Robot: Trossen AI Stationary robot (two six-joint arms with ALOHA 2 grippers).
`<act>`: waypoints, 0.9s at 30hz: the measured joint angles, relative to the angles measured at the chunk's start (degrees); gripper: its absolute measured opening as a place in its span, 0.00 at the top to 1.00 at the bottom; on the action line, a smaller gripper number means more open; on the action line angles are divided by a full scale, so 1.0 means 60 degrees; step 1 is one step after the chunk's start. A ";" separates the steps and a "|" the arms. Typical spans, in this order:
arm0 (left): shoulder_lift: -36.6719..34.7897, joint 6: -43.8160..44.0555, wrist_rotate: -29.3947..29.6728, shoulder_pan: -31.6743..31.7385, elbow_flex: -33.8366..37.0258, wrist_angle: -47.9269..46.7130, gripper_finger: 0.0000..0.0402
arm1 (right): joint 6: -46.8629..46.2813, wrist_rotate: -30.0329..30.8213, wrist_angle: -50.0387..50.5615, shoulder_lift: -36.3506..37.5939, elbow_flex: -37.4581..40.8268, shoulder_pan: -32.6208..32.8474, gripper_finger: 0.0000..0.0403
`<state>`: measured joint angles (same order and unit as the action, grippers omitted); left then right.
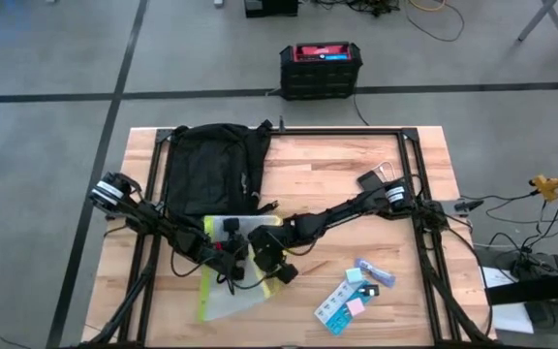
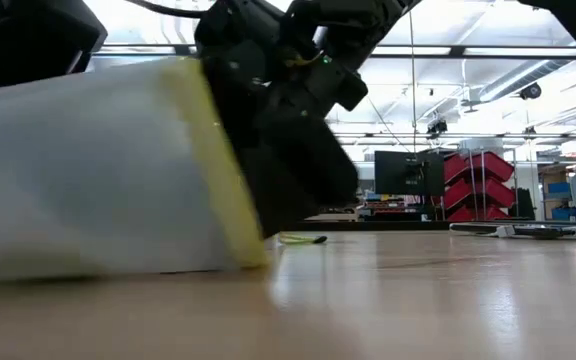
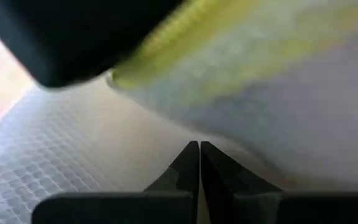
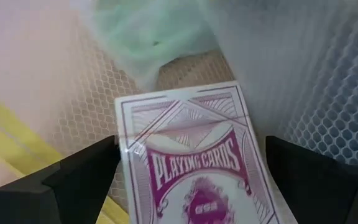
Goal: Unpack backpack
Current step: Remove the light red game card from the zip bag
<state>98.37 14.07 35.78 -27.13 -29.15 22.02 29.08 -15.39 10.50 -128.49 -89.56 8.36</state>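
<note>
Left gripper [image 3: 199,163] fingers pressed together on translucent yellow-edged mesh pouch [image 1: 223,291]; right gripper [image 4: 191,180] fingers spread around purple playing-card box [image 4: 194,162]. Risk: box snags pouch mouth, slips.

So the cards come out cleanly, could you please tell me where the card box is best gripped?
Probably across its two long edges, coming end-on as the right gripper does. The card box lies flat inside the pouch, so its broad face offers no pinch, while its width fits. The left gripper is at the pouch.
</note>
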 joint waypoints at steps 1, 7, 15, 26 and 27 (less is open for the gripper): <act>-0.0002 -0.0001 0.0019 -0.0001 0.0002 -0.0016 1.00 | -0.0139 0.0122 -0.0125 -0.0042 0.0000 0.0000 0.06; -0.0026 -0.0019 0.0131 -0.0015 0.0004 -0.0236 1.00 | -0.0465 0.0640 -0.0360 -0.0278 -0.0028 0.0000 0.19; -0.0033 -0.0008 0.0195 -0.0012 0.0004 -0.0328 1.00 | -0.0495 0.0772 -0.0236 -0.0391 -0.0029 -0.0004 0.30; -0.0212 0.0087 0.0270 -0.0005 -0.0006 -0.0786 1.00 | -0.0929 0.1057 0.0406 0.0126 0.0000 -0.0011 0.30; -0.0239 0.0087 0.0275 -0.0005 -0.0007 -0.0869 1.00 | -0.0964 0.1188 0.0659 0.0219 0.0011 -0.0009 0.30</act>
<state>96.94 14.60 37.43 -27.16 -29.19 16.81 23.30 -8.25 14.45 -127.18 -89.49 8.31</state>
